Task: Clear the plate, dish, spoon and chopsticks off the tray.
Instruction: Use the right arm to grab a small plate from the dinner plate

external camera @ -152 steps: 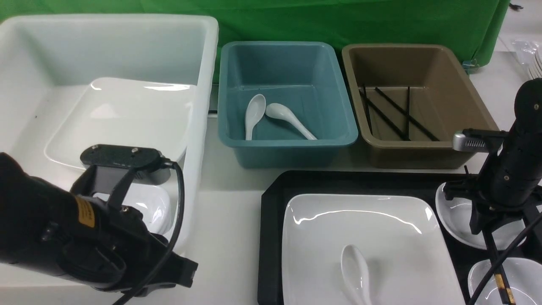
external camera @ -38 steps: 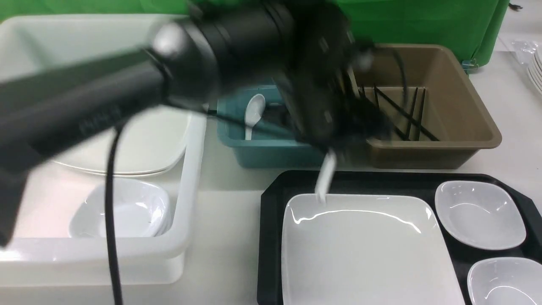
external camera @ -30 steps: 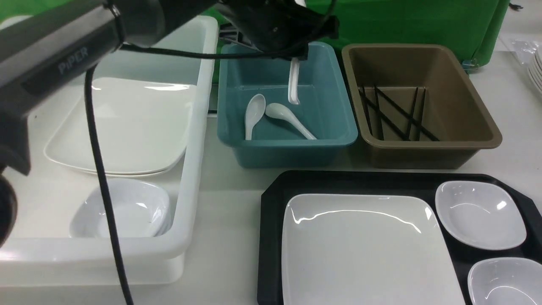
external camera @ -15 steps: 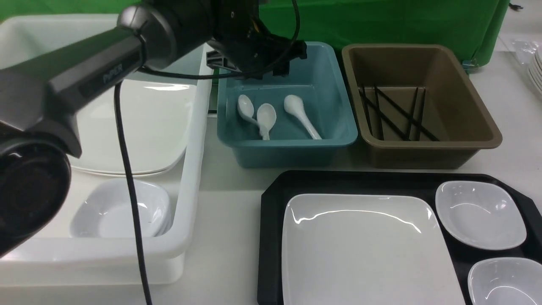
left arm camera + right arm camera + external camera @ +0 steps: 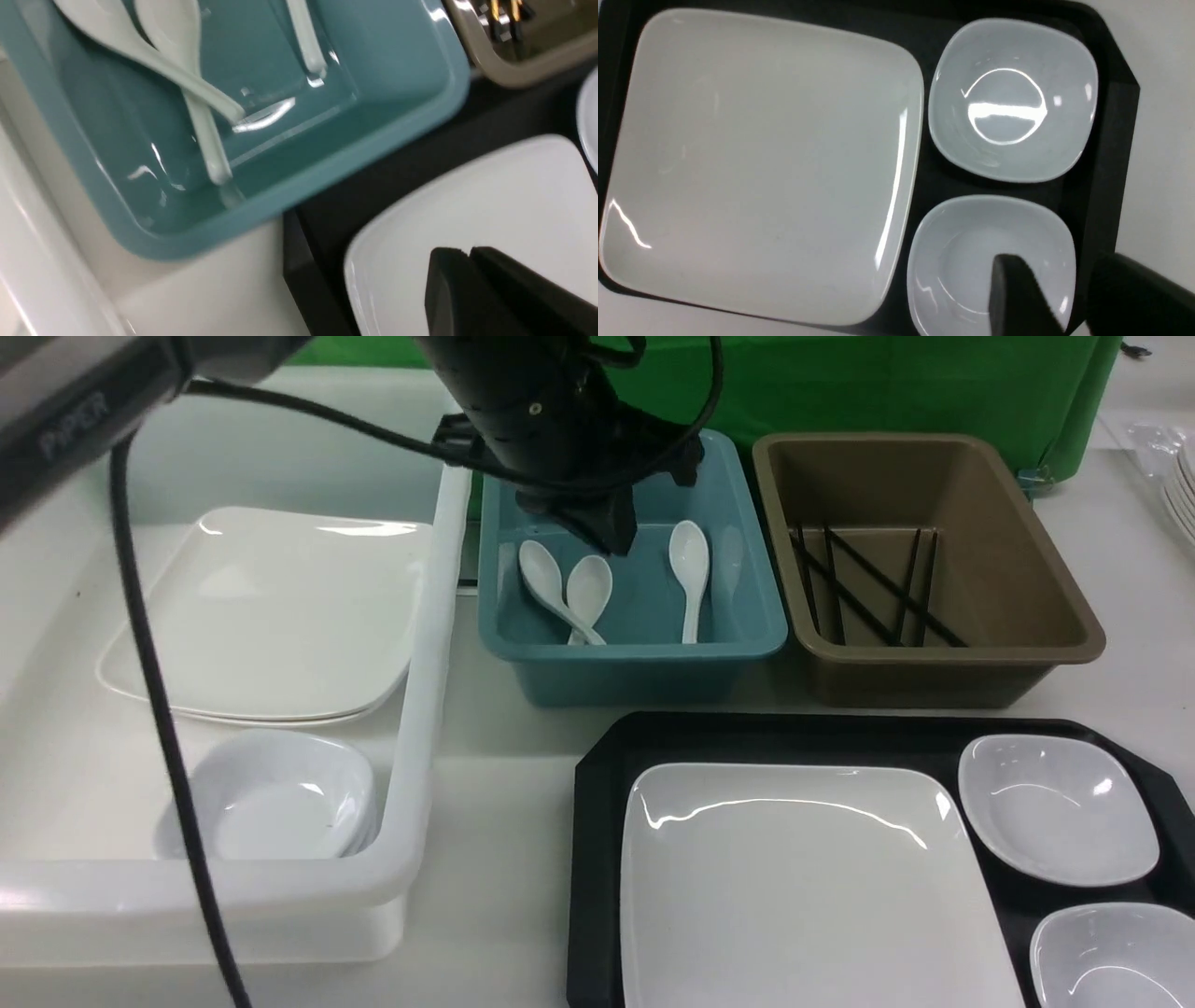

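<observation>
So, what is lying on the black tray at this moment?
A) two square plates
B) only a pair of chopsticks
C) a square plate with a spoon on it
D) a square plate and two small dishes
D: on the tray lie the plate, one small dish and a second small dish; nothing else shows on it.

the glossy white square plate [image 5: 803, 887] lies flat on the black tray [image 5: 597, 821] beside two small dishes [image 5: 1058, 809] [image 5: 1111, 957], the white spoon [image 5: 689, 574] in the blue bin [image 5: 635, 658], the black chopsticks [image 5: 878, 588] in the brown bin [image 5: 943, 677].
</observation>
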Robot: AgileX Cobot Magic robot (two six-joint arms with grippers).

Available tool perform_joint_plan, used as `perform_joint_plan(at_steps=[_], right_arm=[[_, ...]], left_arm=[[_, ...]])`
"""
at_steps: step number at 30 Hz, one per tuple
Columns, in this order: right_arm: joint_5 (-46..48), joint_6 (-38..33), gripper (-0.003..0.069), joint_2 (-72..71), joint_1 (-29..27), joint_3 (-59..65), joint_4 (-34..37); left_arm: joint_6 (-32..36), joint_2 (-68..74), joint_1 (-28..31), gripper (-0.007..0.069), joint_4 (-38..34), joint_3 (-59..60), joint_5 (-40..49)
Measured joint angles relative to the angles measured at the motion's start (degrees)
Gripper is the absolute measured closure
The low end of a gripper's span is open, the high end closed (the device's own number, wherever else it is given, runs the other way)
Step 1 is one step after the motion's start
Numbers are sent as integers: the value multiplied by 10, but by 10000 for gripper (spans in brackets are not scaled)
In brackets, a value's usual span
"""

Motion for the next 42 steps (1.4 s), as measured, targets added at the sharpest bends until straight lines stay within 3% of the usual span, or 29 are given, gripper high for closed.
perform_joint_plan(at_steps=[7,10,12,15,19,29,31,34,36,42], right_arm=[[-51,-21,348,22,19,157,0],[-90,-22,263,45,46,202,1],[-130,-21,161,75,73,240,-3],[-149,6,91,118,100,258,-36],[-154,45,80,168,111,260,-77],[-171,50,81,237,111,260,-82],[-173,50,104,245,111,260,-82],[-174,50,232,258,111,260,-83],[-174,50,369,263,112,260,-82],[-132,54,444,238,115,243,-86]], left_arm=[[-35,-143,-51,621,42,190,4],[-54,-182,-49,617,53,240,3],[-67,-230,-38,616,63,298,-11],[-77,-279,-11,616,64,351,-29],[-84,-335,38,616,64,402,-41],[-88,-413,136,615,59,471,-47],[-88,-423,150,615,59,477,-47],[-88,-431,159,615,59,479,-48],[-88,-432,159,615,59,479,-48],[-88,-432,160,615,59,479,-48]])
